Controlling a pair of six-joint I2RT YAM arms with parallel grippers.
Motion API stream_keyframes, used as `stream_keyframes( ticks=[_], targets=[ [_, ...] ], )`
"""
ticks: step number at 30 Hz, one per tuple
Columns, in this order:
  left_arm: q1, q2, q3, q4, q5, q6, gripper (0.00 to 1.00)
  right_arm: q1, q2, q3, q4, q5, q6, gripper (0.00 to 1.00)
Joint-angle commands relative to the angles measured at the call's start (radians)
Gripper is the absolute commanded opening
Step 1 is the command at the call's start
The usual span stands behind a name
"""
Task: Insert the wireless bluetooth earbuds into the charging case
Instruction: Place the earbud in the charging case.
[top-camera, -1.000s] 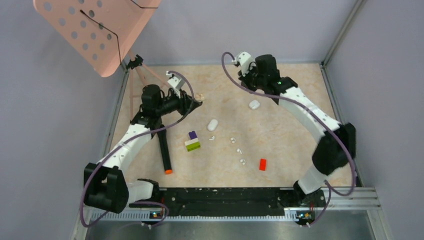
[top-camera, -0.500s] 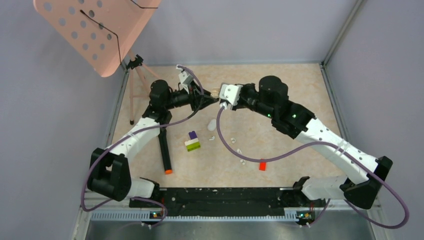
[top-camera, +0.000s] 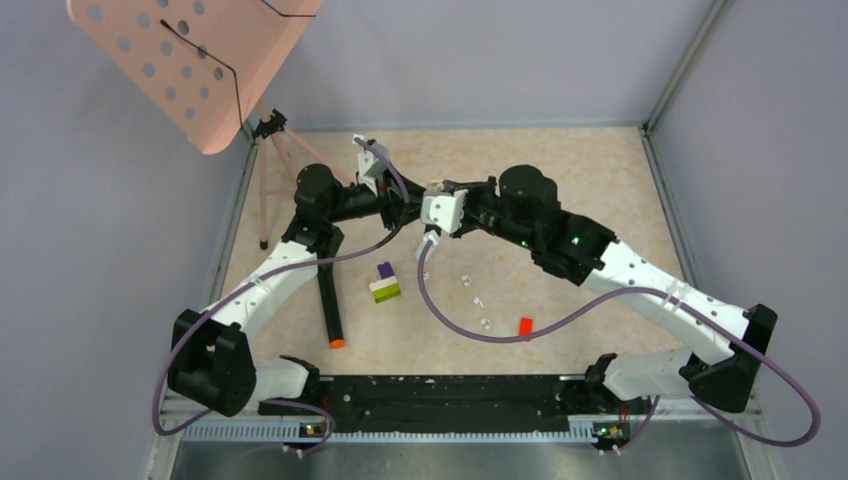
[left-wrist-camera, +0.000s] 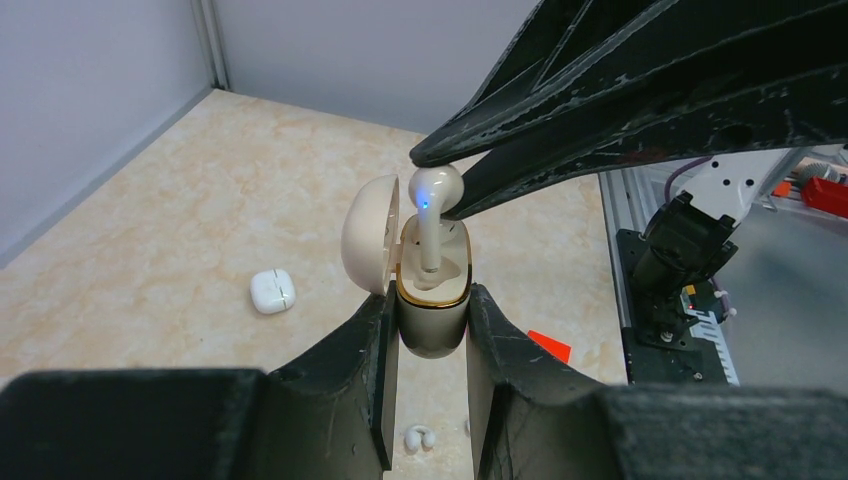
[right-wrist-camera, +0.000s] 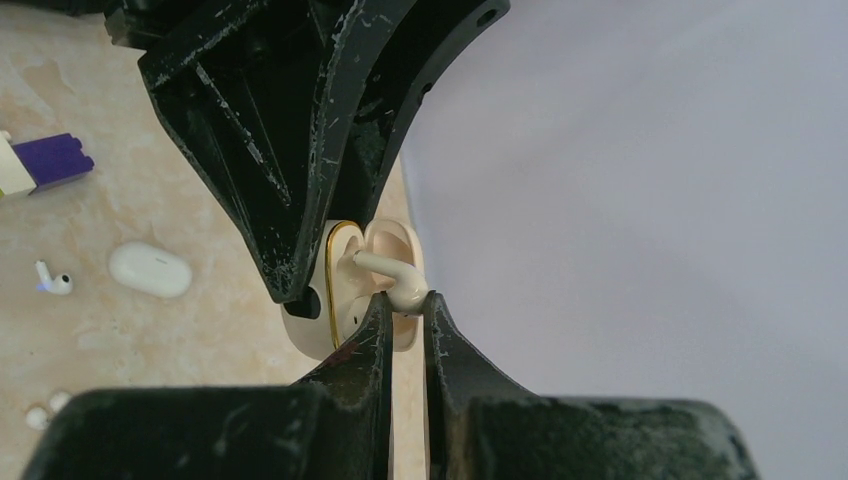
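Observation:
My left gripper (left-wrist-camera: 430, 322) is shut on the base of an open cream charging case (left-wrist-camera: 432, 300) with a gold rim, lid swung left, held above the table. My right gripper (right-wrist-camera: 405, 298) is shut on the head of a stemmed white earbud (right-wrist-camera: 398, 283); its stem is at the open case, not yet in a slot, its blue light on. The two grippers meet tip to tip in the top view (top-camera: 414, 202). Other loose earbuds (top-camera: 466, 281) lie on the table, one under the left gripper (left-wrist-camera: 420, 437).
Two closed white pebble cases lie on the table (left-wrist-camera: 271, 291) (right-wrist-camera: 150, 270). A red brick (top-camera: 525, 326), a purple-white-green brick stack (top-camera: 384, 282) and a black marker with an orange tip (top-camera: 329, 305) lie nearer. A pink perforated stand (top-camera: 190, 60) on a tripod is back left.
My right arm swung from the back right to the centre and met the left gripper. The left gripper rose and turned right with the case. The earbud is now held at the open case.

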Motion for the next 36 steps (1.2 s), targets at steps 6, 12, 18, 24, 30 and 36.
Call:
stream_keyframes(
  ticks=[6, 12, 18, 24, 30, 36],
  targets=[
    [-0.007, -0.044, -0.008, 0.062, 0.023, 0.006, 0.0, 0.037, 0.013, 0.001, 0.013, 0.04, -0.06, 0.0],
    [-0.009, -0.047, -0.009, 0.062, 0.021, 0.007, 0.0, 0.057, 0.01, -0.014, 0.013, 0.04, -0.093, 0.0],
    [-0.008, -0.046, -0.013, 0.058, 0.008, 0.013, 0.0, 0.069, -0.002, -0.031, 0.003, 0.007, -0.147, 0.0],
    [-0.009, -0.04, -0.018, 0.037, 0.017, 0.053, 0.0, 0.066, -0.06, -0.076, -0.026, -0.096, -0.217, 0.3],
    [-0.008, -0.035, -0.04, 0.046, 0.035, 0.083, 0.0, 0.056, -0.072, 0.025, -0.12, -0.119, -0.126, 0.51],
    [-0.009, -0.02, -0.056, 0.057, 0.056, 0.122, 0.0, 0.014, -0.073, 0.158, -0.236, -0.101, 0.074, 0.63]
  ],
)
